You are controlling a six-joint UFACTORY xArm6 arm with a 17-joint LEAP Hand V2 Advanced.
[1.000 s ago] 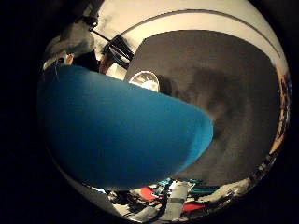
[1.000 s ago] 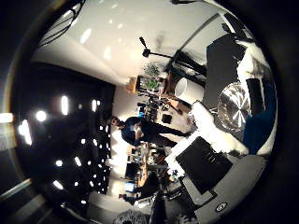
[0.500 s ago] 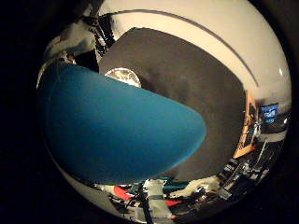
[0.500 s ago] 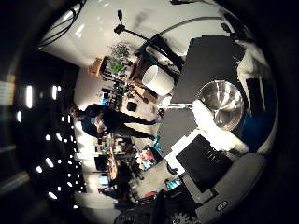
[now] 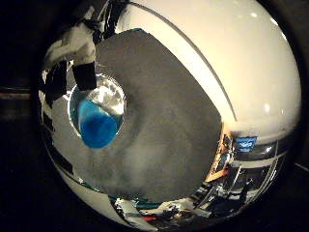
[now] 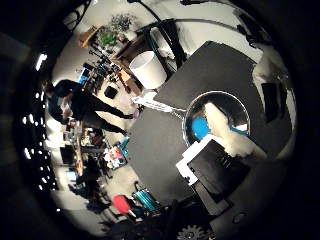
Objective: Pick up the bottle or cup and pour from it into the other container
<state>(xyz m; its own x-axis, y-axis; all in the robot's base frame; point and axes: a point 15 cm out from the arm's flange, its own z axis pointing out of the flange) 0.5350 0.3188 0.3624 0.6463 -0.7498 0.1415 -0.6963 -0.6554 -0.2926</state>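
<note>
A blue cup lies inside a shiny metal bowl, which sits on a dark grey mat covering most of a tabletop. In the little finger side view the cup appears tipped over, resting against the lower part of the bowl's inner wall with one rounded end toward the rim, though which end is its mouth is hard to make out. In the thumb side view only a small patch of blue shows in the bowl, beside a white finger of the right hand that reaches across the bowl's opening. The fingers look extended and are not wrapped around the cup, which lies free of them. The bowl stands well in from the corners of the mat, with a broad stretch of bare mat on its far side reaching to the straight mat edges. Beyond the mat, a white bucket stands on the pale floor, well apart from the bowl. A small blue sign shows at the room's edge, but its writing cannot be read.
</note>
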